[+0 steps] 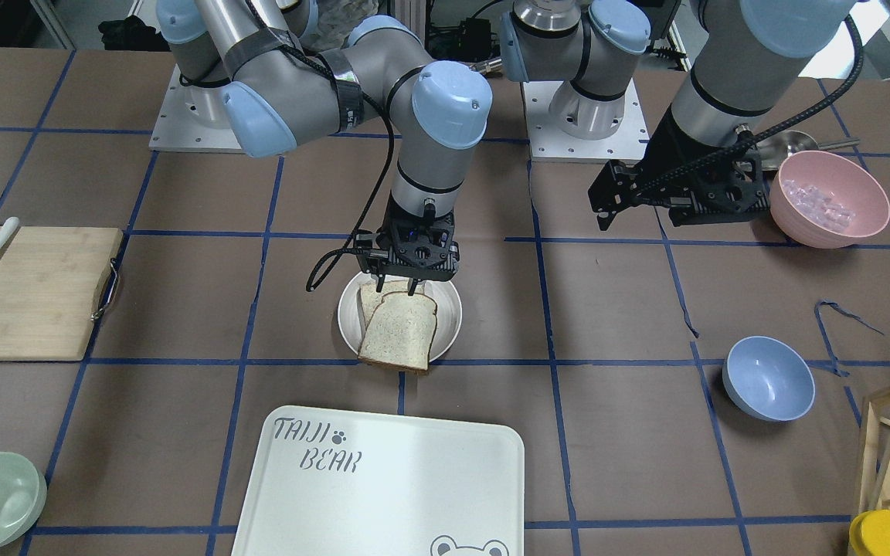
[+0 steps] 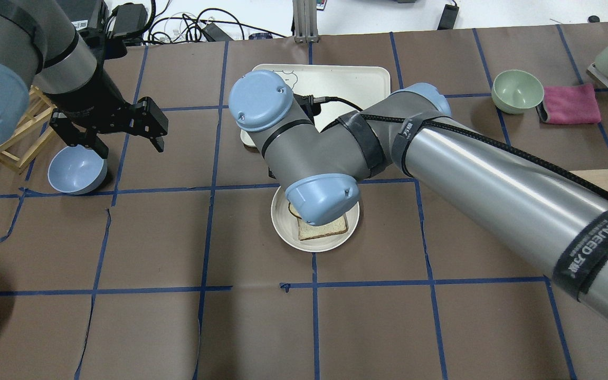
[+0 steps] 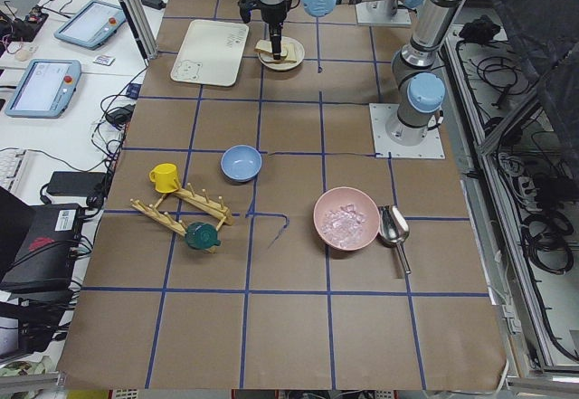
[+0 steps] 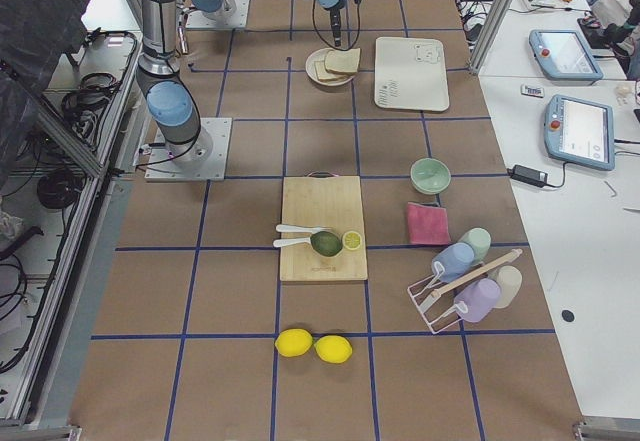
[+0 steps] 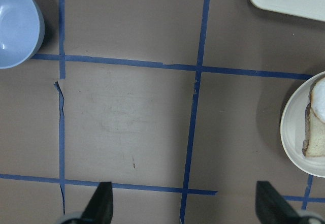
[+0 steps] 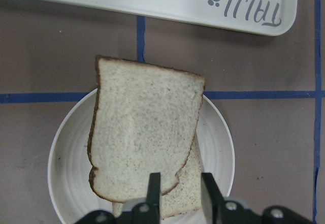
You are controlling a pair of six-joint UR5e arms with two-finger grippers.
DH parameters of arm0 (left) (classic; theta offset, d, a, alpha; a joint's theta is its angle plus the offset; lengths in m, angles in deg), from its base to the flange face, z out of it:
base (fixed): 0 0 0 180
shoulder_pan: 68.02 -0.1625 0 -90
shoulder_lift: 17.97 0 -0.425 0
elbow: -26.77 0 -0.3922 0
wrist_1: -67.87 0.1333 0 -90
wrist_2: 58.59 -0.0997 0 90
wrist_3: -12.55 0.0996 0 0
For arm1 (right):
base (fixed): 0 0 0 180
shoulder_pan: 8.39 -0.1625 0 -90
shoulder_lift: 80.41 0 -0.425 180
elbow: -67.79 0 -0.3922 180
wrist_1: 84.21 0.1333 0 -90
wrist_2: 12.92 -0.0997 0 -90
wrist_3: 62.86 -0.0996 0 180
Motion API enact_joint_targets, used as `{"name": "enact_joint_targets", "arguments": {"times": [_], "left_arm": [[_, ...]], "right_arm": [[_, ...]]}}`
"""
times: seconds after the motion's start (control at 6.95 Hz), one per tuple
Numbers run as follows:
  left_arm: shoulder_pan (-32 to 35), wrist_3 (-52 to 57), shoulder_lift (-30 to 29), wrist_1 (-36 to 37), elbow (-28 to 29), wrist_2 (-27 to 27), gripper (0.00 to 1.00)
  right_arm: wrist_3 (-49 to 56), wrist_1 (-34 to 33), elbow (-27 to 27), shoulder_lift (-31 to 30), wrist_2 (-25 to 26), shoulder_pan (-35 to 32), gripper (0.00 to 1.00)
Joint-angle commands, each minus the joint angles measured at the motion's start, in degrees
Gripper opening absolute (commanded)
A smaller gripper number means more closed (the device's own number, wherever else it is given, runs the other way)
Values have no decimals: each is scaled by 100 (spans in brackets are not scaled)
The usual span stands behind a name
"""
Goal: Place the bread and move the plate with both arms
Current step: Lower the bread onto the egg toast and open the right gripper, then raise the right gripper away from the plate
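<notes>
Bread (image 6: 144, 142): a slice with fine, speckled white crumb and a thin dark brown crust. It rests on the plate, and its straight end overhangs the rim on the tray side.
Plate (image 6: 68, 158): round, shallow and cream-white, with a smooth raised rim. It sits on the brown paper table cover across a blue tape line.
Second slice (image 1: 370, 300): smaller with a paler crust, lying on the plate partly under the bread.
Right gripper (image 6: 180, 178): directly over the plate, at the bread's rounded end. Its two slim black fingers stand a little apart above the crumb and clamp nothing, so it is released.
Left gripper (image 5: 186, 201): well apart from the plate, on the blue bowl's side, above bare paper. The fingers are spread wide and empty.
Tray (image 1: 383, 486): a white rounded rectangle lettered "TAIJI BEAR", near the plate.
Blue bowl (image 1: 768, 378): matte and round, well apart from the plate.
</notes>
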Motion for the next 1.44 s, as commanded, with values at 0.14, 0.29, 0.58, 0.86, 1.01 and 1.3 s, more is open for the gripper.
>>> {"name": "enact_joint_targets", "arguments": {"times": [0.14, 0.29, 0.58, 0.86, 1.01, 1.3], "left_arm": [[-9, 0, 20, 16, 0, 51, 100], [-9, -17, -24, 7, 0, 43, 100], [-88, -9, -146, 7, 0, -28, 100], [-141, -18, -366, 173, -9, 16, 100], [-97, -35, -541, 514, -70, 77, 100], [156, -44, -901, 1076, -394, 674, 100]], "right_arm": [[1633, 513, 191, -708, -516, 1240, 100], [2015, 1055, 392, -911, -769, 1584, 100], [2273, 1604, 797, -1158, -1392, 2068, 100], [2309, 2278, 1288, -1176, -1651, 2440, 100], [2318, 2387, 1334, -1176, -1641, 2449, 100], [2326, 2414, 1457, -1237, -1624, 2449, 100]]}}
